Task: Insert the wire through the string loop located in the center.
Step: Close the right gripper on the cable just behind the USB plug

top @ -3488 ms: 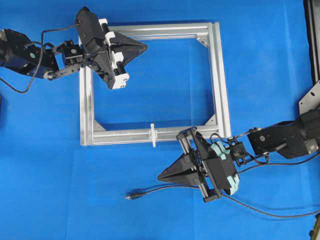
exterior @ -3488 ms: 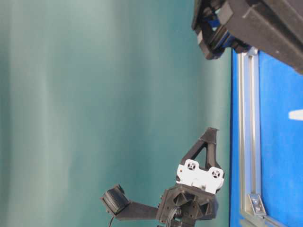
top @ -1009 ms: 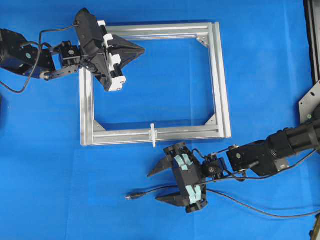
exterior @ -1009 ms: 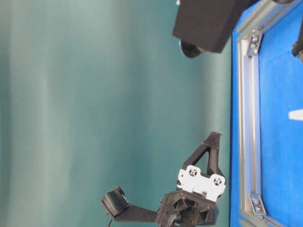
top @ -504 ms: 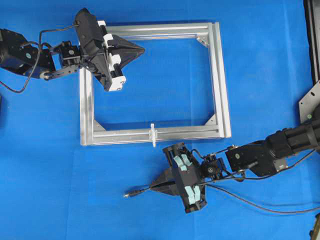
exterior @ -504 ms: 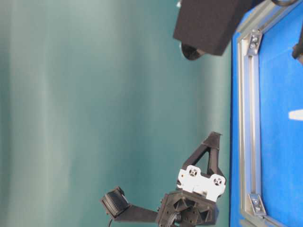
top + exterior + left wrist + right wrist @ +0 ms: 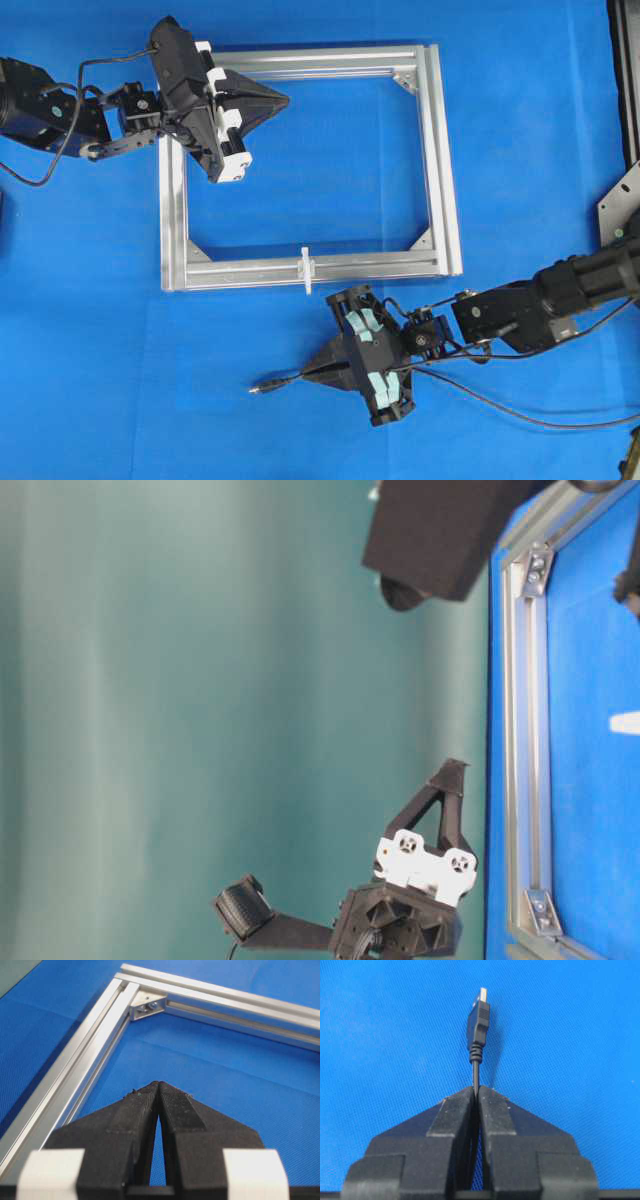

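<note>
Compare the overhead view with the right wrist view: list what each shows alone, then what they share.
Overhead only: the aluminium frame, the white string loop on its near bar, the left gripper shut over the frame's top-left corner, and both arms.
Right wrist only: the metallic end on the wire's plug, close up.
Both: the right gripper shut on the wire, over blue cloth.

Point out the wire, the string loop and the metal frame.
wire (image 7: 478,1020), right wrist view, on its plug.
string loop (image 7: 306,270), overhead view, on its middle.
metal frame (image 7: 440,170), overhead view, on its right bar.
</note>
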`<state>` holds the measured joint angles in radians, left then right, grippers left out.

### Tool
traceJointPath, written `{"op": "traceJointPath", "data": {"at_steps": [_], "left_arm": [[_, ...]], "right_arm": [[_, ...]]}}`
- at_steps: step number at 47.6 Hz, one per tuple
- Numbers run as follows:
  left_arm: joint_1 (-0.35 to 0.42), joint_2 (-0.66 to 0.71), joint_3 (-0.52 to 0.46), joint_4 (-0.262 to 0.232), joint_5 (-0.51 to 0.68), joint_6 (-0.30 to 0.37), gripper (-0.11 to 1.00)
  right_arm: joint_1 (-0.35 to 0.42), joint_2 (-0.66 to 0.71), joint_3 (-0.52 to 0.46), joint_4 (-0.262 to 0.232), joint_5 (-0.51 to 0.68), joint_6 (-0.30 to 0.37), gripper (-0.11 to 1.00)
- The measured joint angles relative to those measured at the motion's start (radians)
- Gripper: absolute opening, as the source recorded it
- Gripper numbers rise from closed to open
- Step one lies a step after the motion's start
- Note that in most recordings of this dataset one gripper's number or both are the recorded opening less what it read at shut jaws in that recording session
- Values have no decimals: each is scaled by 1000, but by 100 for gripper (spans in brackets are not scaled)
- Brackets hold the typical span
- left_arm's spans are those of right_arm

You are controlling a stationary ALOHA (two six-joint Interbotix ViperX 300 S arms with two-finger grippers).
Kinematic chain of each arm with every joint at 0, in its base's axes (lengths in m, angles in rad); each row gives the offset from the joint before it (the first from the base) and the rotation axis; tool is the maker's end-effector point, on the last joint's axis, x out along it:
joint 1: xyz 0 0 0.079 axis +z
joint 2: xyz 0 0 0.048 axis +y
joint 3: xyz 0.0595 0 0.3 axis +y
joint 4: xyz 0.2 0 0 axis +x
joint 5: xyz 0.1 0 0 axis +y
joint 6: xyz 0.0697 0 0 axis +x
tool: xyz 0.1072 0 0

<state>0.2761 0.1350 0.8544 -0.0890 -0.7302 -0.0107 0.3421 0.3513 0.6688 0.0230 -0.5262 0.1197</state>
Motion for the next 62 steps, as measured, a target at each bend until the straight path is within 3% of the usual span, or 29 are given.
{"op": "traceJointPath", "data": {"at_steps": [18,29,62], "left_arm": [[0,0,2,0,0,2,0],[2,0,0,0,0,2,0],[-9,0,3,0,3,-2,0]], "right_arm": [[0,-179,0,0,163,-2,-2],[0,-219,-5,2,221,0,-2],[0,-219,-6,2,232,-3,-2]]}}
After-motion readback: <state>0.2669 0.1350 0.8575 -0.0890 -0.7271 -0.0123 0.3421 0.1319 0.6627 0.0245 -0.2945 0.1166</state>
